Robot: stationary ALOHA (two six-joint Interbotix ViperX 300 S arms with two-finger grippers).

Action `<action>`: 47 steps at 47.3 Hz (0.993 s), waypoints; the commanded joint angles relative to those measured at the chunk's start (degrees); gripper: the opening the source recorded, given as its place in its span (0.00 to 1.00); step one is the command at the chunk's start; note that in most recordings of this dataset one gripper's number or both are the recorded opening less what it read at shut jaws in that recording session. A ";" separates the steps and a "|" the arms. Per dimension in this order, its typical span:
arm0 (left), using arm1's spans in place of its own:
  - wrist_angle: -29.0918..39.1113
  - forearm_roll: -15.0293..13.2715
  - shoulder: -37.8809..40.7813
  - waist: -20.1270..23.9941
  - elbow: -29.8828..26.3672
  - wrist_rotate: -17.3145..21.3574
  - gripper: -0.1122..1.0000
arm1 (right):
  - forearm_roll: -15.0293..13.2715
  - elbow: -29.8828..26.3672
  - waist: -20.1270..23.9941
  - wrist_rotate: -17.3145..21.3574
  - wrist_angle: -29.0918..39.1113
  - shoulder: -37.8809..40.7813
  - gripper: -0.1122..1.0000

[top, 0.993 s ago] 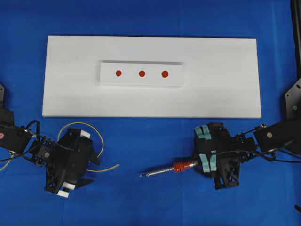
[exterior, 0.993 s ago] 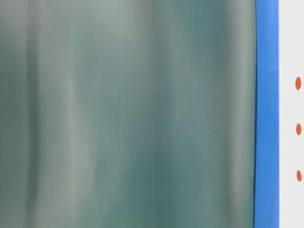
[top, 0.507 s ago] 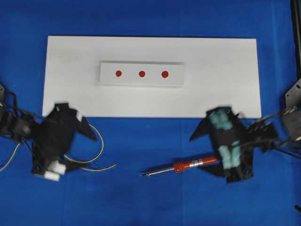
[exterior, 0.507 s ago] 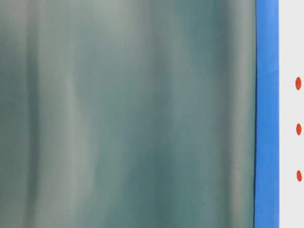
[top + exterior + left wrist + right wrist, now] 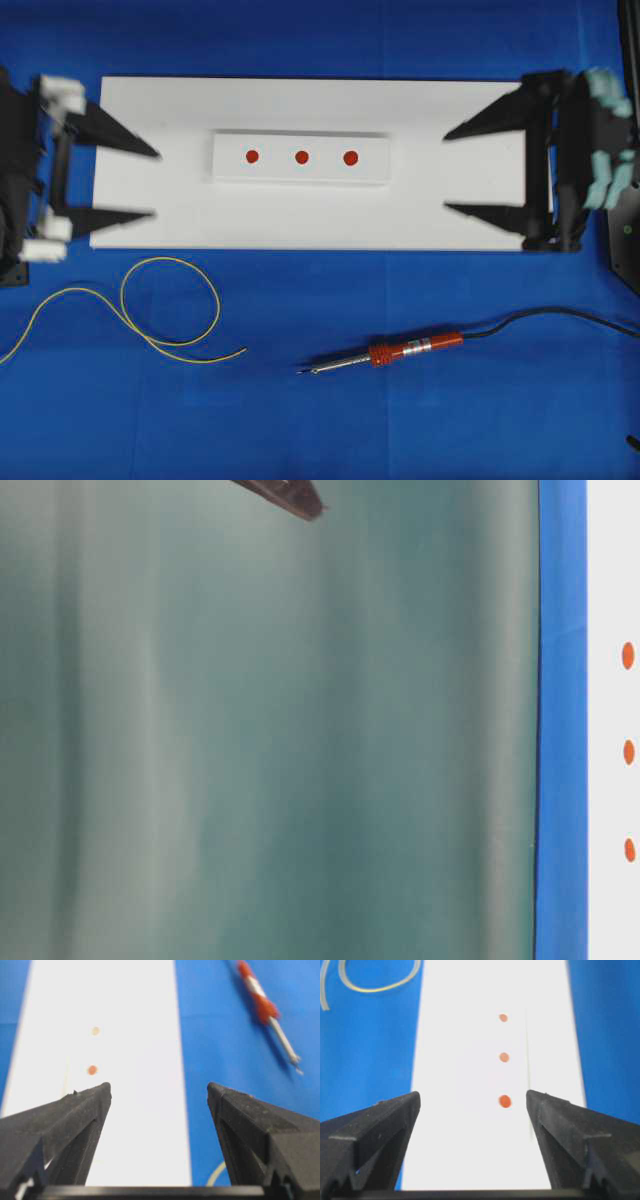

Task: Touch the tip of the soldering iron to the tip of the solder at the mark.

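The soldering iron (image 5: 385,354) lies free on the blue cloth in front of the board, with its dark tip pointing left; it also shows in the left wrist view (image 5: 265,1007). The solder (image 5: 216,300), a thin yellow wire with a loop, lies loose at the front left. Three red marks (image 5: 301,156) sit on a small white block. My left gripper (image 5: 152,184) hovers open and empty over the board's left end. Over the right end, my right gripper (image 5: 447,172) is open and empty too, facing the marks (image 5: 505,1101).
The white block (image 5: 300,175) rests on a large white board (image 5: 450,110) on the blue cloth. The iron's black cable (image 5: 560,315) runs off to the right. The table-level view is mostly blurred green, with a dark fingertip (image 5: 290,495) at the top.
Both grippers rose from the cloth and drew back to the board's ends. The right one opened and left the soldering iron lying; the left one left the solder lying.
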 commanded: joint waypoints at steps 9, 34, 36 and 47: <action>-3.25 0.09 -8.00 4.31 7.21 0.00 0.75 | -0.70 7.38 -4.31 0.44 -6.77 -6.68 0.82; -9.32 0.09 -18.81 4.22 22.68 -0.79 0.69 | 3.43 22.24 -4.57 1.14 -15.91 -14.50 0.82; -9.23 0.18 -19.16 4.04 22.59 -0.79 0.68 | 3.43 22.41 -4.57 1.14 -15.91 -14.41 0.82; -8.61 0.18 -19.34 2.72 22.59 -0.62 0.66 | 3.52 23.12 -4.57 1.14 -16.08 -14.15 0.78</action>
